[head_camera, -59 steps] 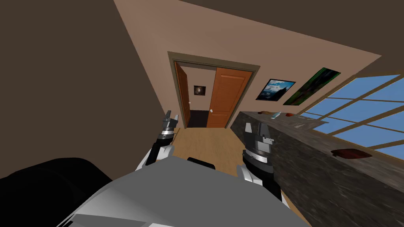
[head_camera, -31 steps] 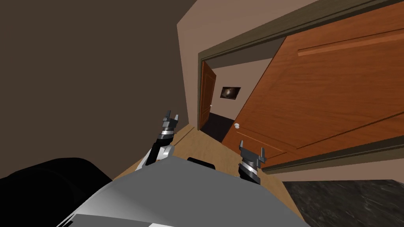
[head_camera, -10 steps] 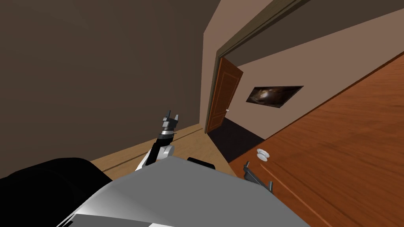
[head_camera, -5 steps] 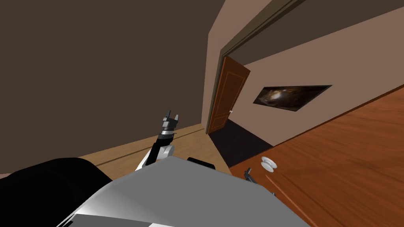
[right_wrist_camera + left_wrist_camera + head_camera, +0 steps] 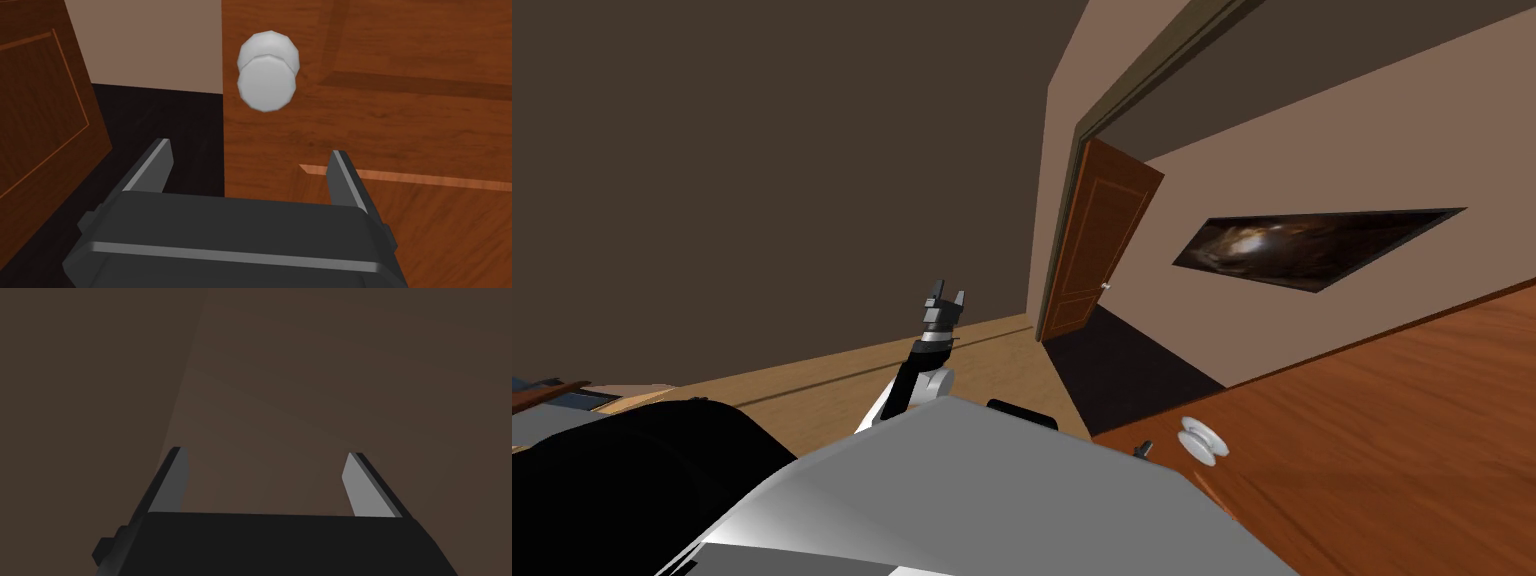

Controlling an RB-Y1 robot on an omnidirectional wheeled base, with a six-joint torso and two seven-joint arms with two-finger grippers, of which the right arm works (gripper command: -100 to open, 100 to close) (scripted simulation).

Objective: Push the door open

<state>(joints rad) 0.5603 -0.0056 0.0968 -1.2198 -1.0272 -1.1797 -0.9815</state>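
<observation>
Base closer than a second ago: door (image 5: 1392, 450) looms at my right | knob (image 5: 267, 75) just past right gripper (image 5: 250, 147), spread, empty, straddling door's free edge | step: closing to contact | next: shift onto door, push | left gripper (image 5: 945, 295) spread, idle.

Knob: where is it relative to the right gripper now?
The white knob sits on the door near its free edge, just ahead of the open right gripper, untouched; lower right in the head view.
</observation>
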